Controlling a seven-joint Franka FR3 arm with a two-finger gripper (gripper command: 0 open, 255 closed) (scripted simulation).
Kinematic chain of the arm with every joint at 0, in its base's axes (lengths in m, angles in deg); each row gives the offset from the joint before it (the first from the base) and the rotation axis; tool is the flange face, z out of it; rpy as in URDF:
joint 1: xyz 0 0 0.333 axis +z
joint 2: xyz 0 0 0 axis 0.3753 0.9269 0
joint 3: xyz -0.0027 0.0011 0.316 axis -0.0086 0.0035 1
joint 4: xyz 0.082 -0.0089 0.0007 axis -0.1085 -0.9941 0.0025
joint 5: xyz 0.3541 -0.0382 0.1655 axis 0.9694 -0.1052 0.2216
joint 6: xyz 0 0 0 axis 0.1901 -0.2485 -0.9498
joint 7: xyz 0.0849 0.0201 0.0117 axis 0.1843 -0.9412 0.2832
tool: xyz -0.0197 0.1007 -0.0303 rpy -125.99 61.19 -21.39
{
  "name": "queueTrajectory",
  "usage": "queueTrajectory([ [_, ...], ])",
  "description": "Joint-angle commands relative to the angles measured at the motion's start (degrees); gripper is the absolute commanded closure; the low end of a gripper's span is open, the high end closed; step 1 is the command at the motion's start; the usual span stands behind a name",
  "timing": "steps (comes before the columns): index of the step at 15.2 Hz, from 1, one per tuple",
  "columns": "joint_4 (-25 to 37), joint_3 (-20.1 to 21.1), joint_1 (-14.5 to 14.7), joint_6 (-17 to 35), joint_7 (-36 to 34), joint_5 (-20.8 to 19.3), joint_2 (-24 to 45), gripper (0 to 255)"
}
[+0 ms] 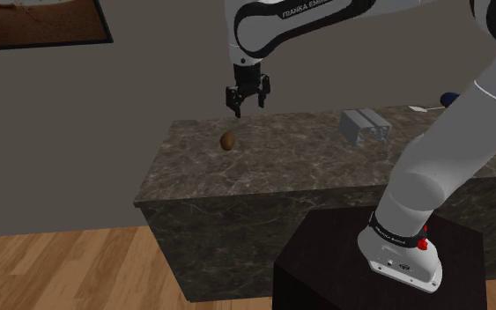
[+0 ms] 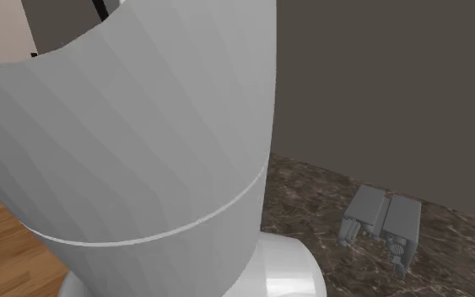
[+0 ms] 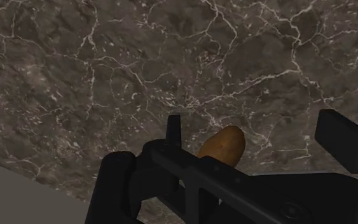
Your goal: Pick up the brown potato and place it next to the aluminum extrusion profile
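Firstly, stand [image 1: 325,264]: a dark box is seen at the shoulder view's lower right, with the white arm [image 1: 431,185] mounted on it.
Floor [image 1: 61,264]: wooden boards are shown at the near left of the shoulder view.
Counter [image 1: 281,180]: a dark marbled top with pale veins is set beyond the stand.
Potato [image 1: 227,141]: a brown potato is laid on the counter toward the shoulder view's left. It is touched by nothing. In the wrist view the potato [image 3: 225,146] is seen on the marble between the fingers.
Gripper [image 1: 248,107]: the black gripper is hung above the counter, over and slightly right of the potato in the shoulder view. In the wrist view the gripper [image 3: 255,124] is shown with its fingers [image 3: 174,127] spread apart and nothing pinched.
Metal profile [image 1: 365,126]: a grey ribbed bar is laid on the counter toward the far right, well apart from the potato. In the second exterior view the metal profile [image 2: 379,221] is seen beside the arm's white link.
Wall [image 1: 166,62]: a grey wall is placed behind the counter, with a framed picture [image 1: 39,22] at its upper left.
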Motion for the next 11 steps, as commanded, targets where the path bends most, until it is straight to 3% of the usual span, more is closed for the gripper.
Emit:
queueTrajectory([
  [1,1.92,0.73,-0.78,1.71,-4.40,-0.73,4.46,0],
  [11,17.22,0.23,-2.14,5.10,-22.97,-4.98,27.13,0],
])
